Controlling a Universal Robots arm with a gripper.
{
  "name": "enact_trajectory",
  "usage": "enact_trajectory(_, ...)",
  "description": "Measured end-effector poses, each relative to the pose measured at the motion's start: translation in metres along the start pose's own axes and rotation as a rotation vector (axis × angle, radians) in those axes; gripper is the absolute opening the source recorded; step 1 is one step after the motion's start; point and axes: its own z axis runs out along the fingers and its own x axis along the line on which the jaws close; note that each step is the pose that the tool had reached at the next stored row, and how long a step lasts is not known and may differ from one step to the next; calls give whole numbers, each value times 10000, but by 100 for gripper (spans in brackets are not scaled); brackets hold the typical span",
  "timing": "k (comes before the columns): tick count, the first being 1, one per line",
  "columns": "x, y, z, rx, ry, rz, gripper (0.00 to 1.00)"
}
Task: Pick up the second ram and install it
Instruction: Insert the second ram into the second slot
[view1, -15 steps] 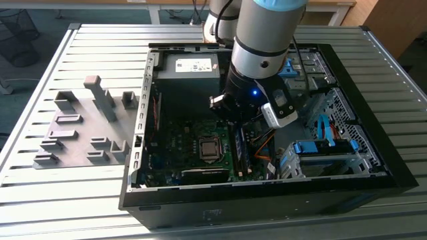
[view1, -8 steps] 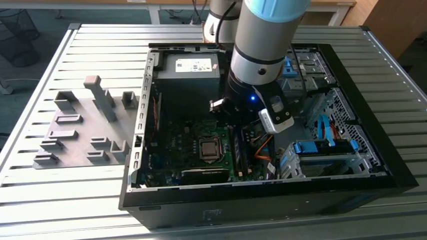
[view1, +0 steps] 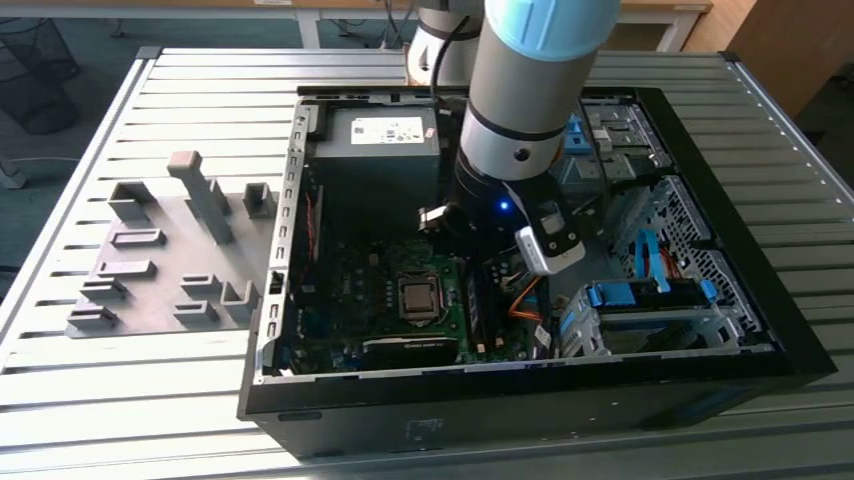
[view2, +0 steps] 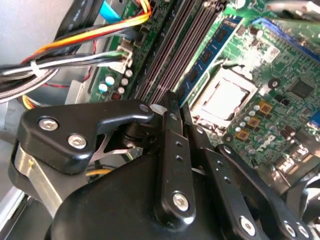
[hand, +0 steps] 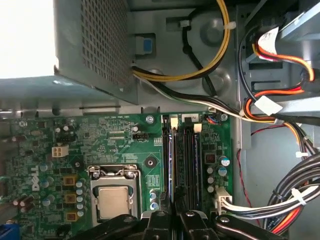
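- The gripper (view2: 176, 102) hangs low inside the open computer case (view1: 747, 330), directly over the row of memory slots (hand: 184, 160) on the motherboard (hand: 120, 145); in the second wrist view its two black fingers (view2: 172, 150) are pressed close together, with only a thin gap between them.
- Something most likely sits pinched in that gap.
- In the second wrist view a blue-green ram stick (view2: 207, 57) with dark chips along its face stands on edge in a slot just beside the fingertips, between the empty dark slots and the processor socket (view2: 222, 97); whether this is the second ram cannot be told.
- In the first wrist view the fingertips (hand: 159, 216) line up with the slots, the socket to one side and a bundle of coloured cables (hand: 280, 107) to the other.
- In the exterior view the arm (view1: 527, 100) reaches down into the case, which lies on a slatted metal table (view1: 134, 390); a grey holder tray (view1: 160, 260) with upright blocks sits at the exterior view's left, well apart from the gripper (view1: 461, 232).
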Motion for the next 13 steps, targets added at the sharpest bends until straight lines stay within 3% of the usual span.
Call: enact_trajectory(13,-27,-7,74,-6,4,69,14)
